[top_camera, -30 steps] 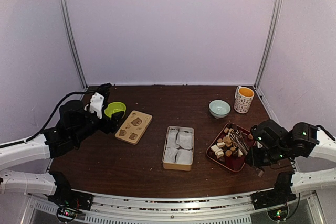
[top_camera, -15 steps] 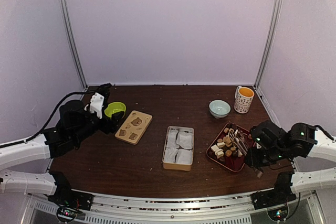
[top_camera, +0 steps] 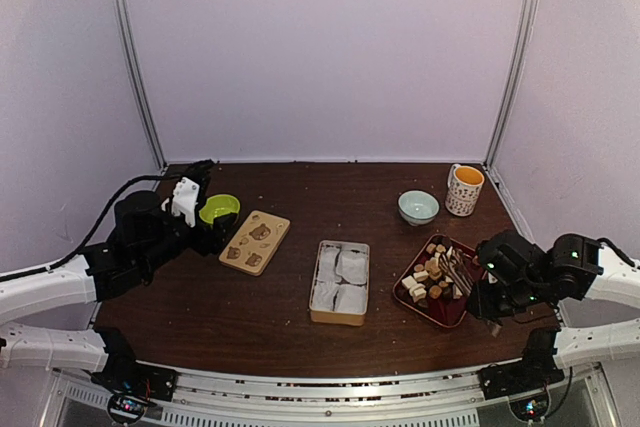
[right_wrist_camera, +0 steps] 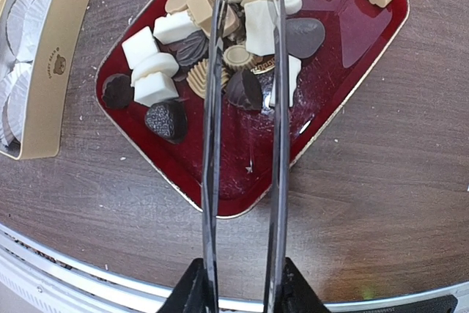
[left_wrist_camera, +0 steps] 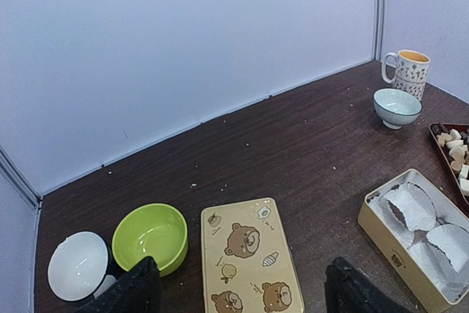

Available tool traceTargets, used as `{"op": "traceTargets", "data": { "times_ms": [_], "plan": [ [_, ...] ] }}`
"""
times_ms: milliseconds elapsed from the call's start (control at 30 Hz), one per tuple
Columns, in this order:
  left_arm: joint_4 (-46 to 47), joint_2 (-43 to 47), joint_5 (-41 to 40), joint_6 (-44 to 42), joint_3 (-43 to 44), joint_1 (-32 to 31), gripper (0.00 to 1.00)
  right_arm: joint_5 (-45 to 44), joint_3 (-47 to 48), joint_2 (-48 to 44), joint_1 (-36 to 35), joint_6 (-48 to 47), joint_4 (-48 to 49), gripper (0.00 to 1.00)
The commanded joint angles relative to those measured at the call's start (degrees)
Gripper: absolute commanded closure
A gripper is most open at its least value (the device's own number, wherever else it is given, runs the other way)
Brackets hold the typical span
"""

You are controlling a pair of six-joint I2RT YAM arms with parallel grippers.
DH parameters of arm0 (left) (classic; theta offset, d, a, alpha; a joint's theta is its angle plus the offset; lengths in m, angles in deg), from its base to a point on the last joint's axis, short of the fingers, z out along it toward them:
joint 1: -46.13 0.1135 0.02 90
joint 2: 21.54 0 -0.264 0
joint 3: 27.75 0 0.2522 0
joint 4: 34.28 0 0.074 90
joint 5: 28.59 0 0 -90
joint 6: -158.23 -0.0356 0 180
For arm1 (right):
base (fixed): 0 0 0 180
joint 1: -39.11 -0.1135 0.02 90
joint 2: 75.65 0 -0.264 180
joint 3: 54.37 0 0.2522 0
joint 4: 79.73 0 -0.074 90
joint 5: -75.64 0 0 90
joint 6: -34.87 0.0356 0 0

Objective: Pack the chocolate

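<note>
Risks:
- The chocolate (right_wrist_camera: 260, 27) lies heaped in the upper half of the red tray (right_wrist_camera: 344, 64), pieces touching and overlapping. If the tongs (right_wrist_camera: 212, 144) close on the heap, they may catch two pieces or push neighbours over the tray's low rim.
- The blades are thin and smooth, and the round and domed pieces look likely to squirt out sideways if pinched off-centre.
- The box (right_wrist_camera: 55, 71) sits at the left edge of the right wrist view, apart from the tray. A loosely held piece could drop on the table during the carry.
- The paper liners (right_wrist_camera: 22, 12) are light. A blade tip dragging through one could pull it out of place.

Pose:
- The right gripper (right_wrist_camera: 240, 287) is clamped on the tongs near their hinged end. The blades run up the frame over the tray, spread apart. Their tips reach the top edge, and it cannot be told whether a piece sits between them.
- The left gripper (left_wrist_camera: 242, 295) is spread wide and grasps nothing. It hovers high next to the bear lid (left_wrist_camera: 249, 247), with the green bowl (left_wrist_camera: 150, 236) just beside.
- No chocolate shows in the box.
</note>
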Motion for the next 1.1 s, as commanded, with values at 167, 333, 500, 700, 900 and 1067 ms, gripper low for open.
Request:
{"op": "traceTargets", "data": {
  "times_ms": [167, 333, 500, 700, 900, 1067],
  "plan": [
    [1.4, -0.6, 0.3, 0.2, 0.6, 0.3, 0.21, 0.2, 2.2, -2.2, 0.0, 0.8, -2.7, 0.71],
    [1.4, -0.6, 0.3, 0.3, 0.6, 0.2, 0.21, 1.7, 0.5, -4.2, 0.0, 2.0, -3.2, 0.71],
    [1.4, -1.0, 0.4, 0.3, 0.8, 0.3, 0.21, 3.2, -0.7, -5.7, 0.1, 3.0, -3.2, 0.70],
    [1.2, -1.0, 0.4, 0.4, 0.9, 0.3, 0.21, 3.3, -0.9, -6.0, 0.1, 3.5, -5.2, 0.70],
    [1.1, -1.0, 0.4, 0.4, 1.0, 0.3, 0.21, 2.5, -1.0, -5.5, 0.0, 3.8, -6.9, 0.70],
    [1.0, -1.1, 0.4, 0.3, 1.0, 0.3, 0.21, 3.2, -0.7, -4.7, 0.0, 3.4, -7.5, 0.71]
  ]
}}
